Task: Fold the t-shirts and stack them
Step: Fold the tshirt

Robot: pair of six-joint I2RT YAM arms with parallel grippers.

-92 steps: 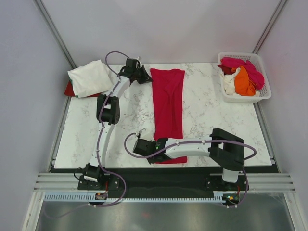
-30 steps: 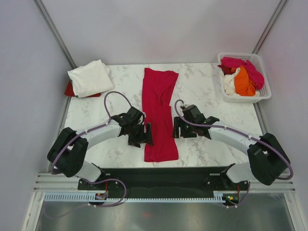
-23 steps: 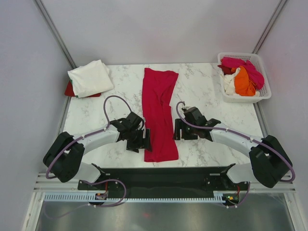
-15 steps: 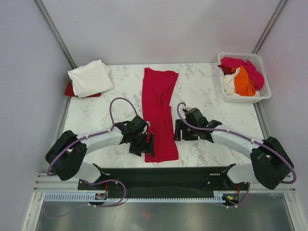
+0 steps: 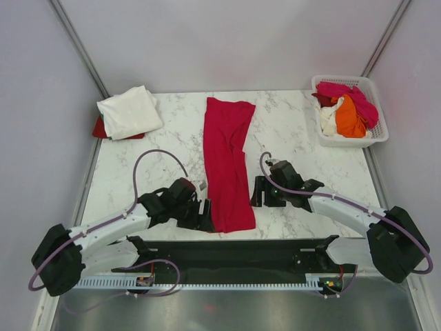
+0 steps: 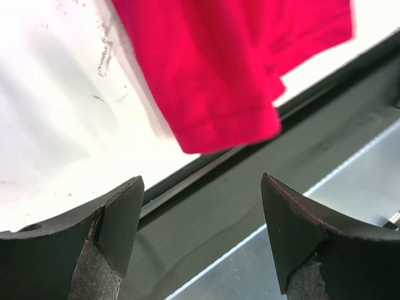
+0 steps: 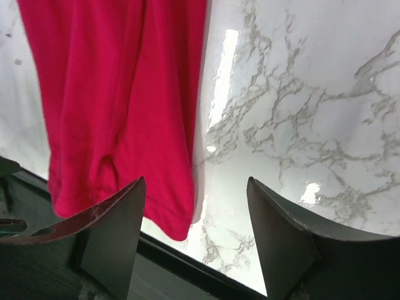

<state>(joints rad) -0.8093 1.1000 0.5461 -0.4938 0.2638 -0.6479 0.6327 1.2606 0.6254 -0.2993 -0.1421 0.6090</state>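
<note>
Both arms low, left tool point(image 5: 205, 212) and right tool point(image 5: 257, 192) flank crimson t-shirt point(image 5: 227, 158).

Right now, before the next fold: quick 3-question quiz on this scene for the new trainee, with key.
1. True or false: the left tool and the right tool are both shut on the red shirt.
2. Where on the table does the cream shirt lie? A: near edge, middle. B: far left corner. C: far right corner.
3. Fill in: the pink and orange shirts sit in the white ____.

Key
1. False: both are open and empty, one on each side of the shirt.
2. B.
3. basket.
</note>
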